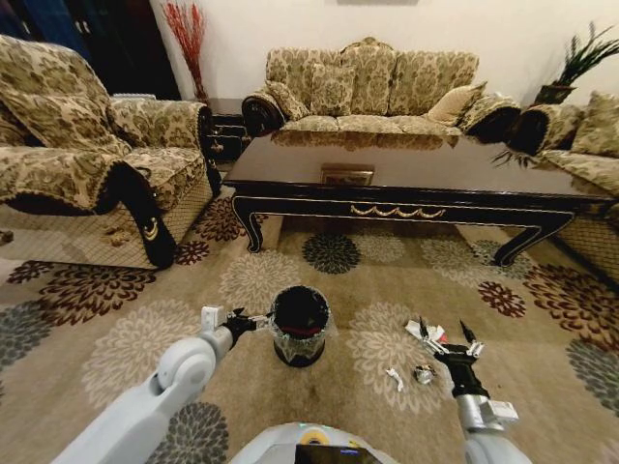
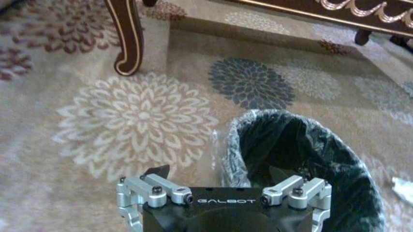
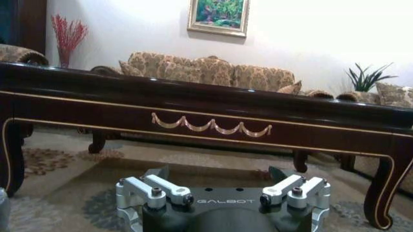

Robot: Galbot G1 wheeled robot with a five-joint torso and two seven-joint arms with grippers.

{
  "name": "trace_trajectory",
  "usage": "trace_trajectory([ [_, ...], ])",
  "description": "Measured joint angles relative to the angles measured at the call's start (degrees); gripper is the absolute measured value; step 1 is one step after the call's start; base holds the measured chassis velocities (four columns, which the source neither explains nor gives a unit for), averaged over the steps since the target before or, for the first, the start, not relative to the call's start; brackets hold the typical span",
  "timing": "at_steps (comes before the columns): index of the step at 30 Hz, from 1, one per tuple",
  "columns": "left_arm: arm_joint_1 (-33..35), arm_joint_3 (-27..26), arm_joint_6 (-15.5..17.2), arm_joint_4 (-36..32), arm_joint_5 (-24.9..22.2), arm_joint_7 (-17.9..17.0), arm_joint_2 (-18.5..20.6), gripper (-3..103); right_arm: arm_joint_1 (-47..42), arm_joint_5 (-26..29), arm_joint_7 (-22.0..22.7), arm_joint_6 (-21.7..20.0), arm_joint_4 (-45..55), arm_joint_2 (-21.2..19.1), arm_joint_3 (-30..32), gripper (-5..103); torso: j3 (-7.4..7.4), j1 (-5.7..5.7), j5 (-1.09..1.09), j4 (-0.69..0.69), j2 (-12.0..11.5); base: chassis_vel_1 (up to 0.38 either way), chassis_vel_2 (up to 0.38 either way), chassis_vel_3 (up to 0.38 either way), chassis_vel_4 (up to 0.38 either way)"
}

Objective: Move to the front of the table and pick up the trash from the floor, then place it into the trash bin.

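Note:
The trash bin [image 1: 300, 325] is black with a clear liner and stands on the patterned floor [image 1: 387, 261] in front of the table [image 1: 406, 169]. My left gripper [image 1: 253, 319] hangs open at the bin's left rim. In the left wrist view the left gripper [image 2: 219, 172] straddles the rim of the bin [image 2: 303, 159] with nothing between its fingers. The trash lies right of the bin: a white and red scrap [image 1: 427, 334], a white scrap [image 1: 395, 377] and a greyish wad [image 1: 424, 374]. Well above them my right gripper [image 1: 446, 335] is open and faces the table [image 3: 206, 113].
Patterned sofas ring the carpet: an armchair [image 1: 87, 155] at the left, a long sofa [image 1: 372, 87] behind the table and another [image 1: 590, 145] at the right. A curved table leg [image 2: 129, 38] stands near the bin. Open carpet lies between the table and me.

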Motion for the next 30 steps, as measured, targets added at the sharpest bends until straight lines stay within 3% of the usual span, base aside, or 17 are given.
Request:
trace_trajectory([
  [7,-4.6,4.2,-0.5,6.1,0.2,0.0,-4.5,100,0.3,-0.3,0.5,-0.5,-0.1,0.2,-0.5,100,0.00,0.00,0.01,0.01,0.0,0.000,0.000,0.000,0.000],
  [10,-6.4,5.6,0.4,8.2,-0.6,-1.6,-6.5,100,0.5,-0.6,1.1,-0.7,-0.5,0.0,-0.5,100,0.00,0.00,0.01,0.00,0.0,0.000,0.000,0.000,0.000],
  [17,-8.7,7.9,1.6,12.2,-0.1,-2.4,-7.7,102,0.7,-0.4,1.6,-0.9,-1.2,-0.2,-0.2,100,0.00,0.00,0.02,0.01,0.0,0.000,0.000,0.000,0.000],
  [23,-10.2,8.8,1.8,13.3,-0.2,-2.9,-9.0,84,1.3,-0.3,1.9,-1.1,-1.9,-0.2,-0.4,100,0.00,0.00,0.01,0.00,0.0,0.000,0.000,0.000,0.000],
  [25,-10.1,8.8,1.8,13.3,-0.2,-2.9,-8.8,84,1.4,-0.2,1.9,-1.1,-2.1,-0.2,-0.4,100,0.00,0.00,0.02,0.00,0.0,0.000,0.000,0.000,0.000],
  [27,-9.3,8.4,1.8,13.6,0.4,-3.0,-8.8,72,1.7,-0.2,1.9,-1.1,-2.5,-0.3,-0.7,100,0.00,0.00,0.02,0.01,0.0,0.000,0.000,0.000,0.000],
  [30,-8.8,8.1,1.9,14.0,0.7,-3.0,-9.2,68,2.1,-0.1,2.1,-1.2,-2.8,-0.4,-1.1,100,-0.01,0.00,0.02,0.02,0.0,0.000,0.000,0.000,0.000],
])
